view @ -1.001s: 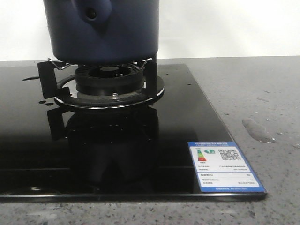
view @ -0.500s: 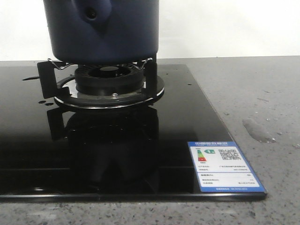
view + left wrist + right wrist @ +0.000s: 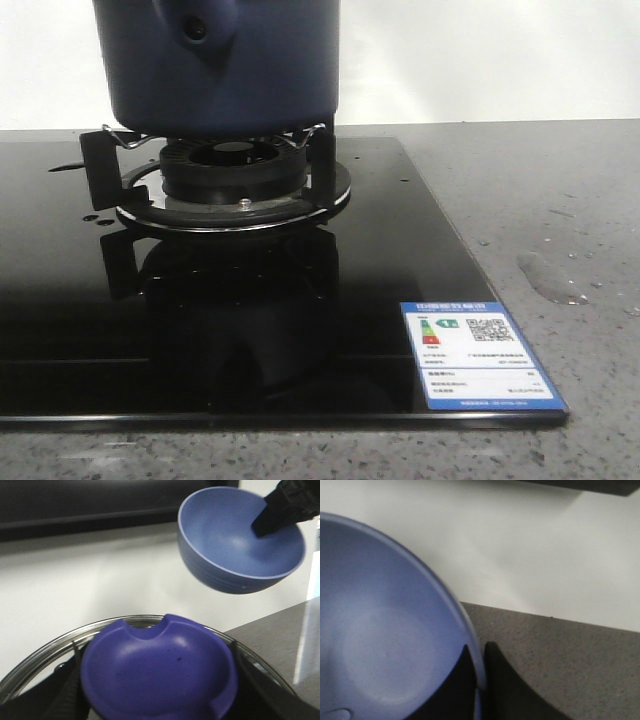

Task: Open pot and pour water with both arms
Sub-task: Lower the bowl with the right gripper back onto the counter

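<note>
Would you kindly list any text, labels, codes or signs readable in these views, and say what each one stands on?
Blue and white sticker on the near right corner of the black glass cooktop: header and printed lines too small to read.
Same sticker: a QR code and a coloured energy-rating arrow chart, not legible.
Pot, bowl and lid knob: no writing visible.

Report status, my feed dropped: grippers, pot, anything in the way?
Left gripper shut on lid. Right gripper shut on bowl rim, held aloft. Pot on burner. Nothing blocking seen.
</note>
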`<state>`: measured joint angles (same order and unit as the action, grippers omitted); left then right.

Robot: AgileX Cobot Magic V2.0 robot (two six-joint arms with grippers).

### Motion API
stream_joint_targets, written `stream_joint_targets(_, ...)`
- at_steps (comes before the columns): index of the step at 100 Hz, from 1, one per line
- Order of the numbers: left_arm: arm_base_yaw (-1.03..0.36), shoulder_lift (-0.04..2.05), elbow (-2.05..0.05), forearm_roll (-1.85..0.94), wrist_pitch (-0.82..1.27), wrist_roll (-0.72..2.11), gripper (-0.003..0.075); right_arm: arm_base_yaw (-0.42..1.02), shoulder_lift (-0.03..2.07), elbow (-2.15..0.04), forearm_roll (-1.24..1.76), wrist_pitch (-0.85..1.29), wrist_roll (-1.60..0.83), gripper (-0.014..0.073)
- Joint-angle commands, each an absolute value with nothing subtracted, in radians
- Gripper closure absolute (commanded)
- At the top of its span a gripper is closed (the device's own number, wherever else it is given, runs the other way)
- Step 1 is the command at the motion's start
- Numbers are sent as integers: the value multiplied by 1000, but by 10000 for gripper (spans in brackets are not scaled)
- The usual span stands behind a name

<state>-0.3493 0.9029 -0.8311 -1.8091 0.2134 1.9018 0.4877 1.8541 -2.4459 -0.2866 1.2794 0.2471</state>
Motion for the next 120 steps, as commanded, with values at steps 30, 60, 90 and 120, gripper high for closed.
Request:
stream_joint_targets(30,-398,1090,-1027,-1859,336,1905,458,192,1475,-2009,-96,1317,204,657)
stream_joint_targets(60,-398,1248,-1120,-1859,440,1905,458,-46,1152,-1355,-16,1161,124,657)
stream_joint_targets(90,-396,1366,-1176,-1859,506,1918,458,-188,1098,-993,117,995,33,657)
stream_joint_targets(120,-332,1430,-1177,-1859,549,1917,458,-190,1140,-936,105,958,31,654)
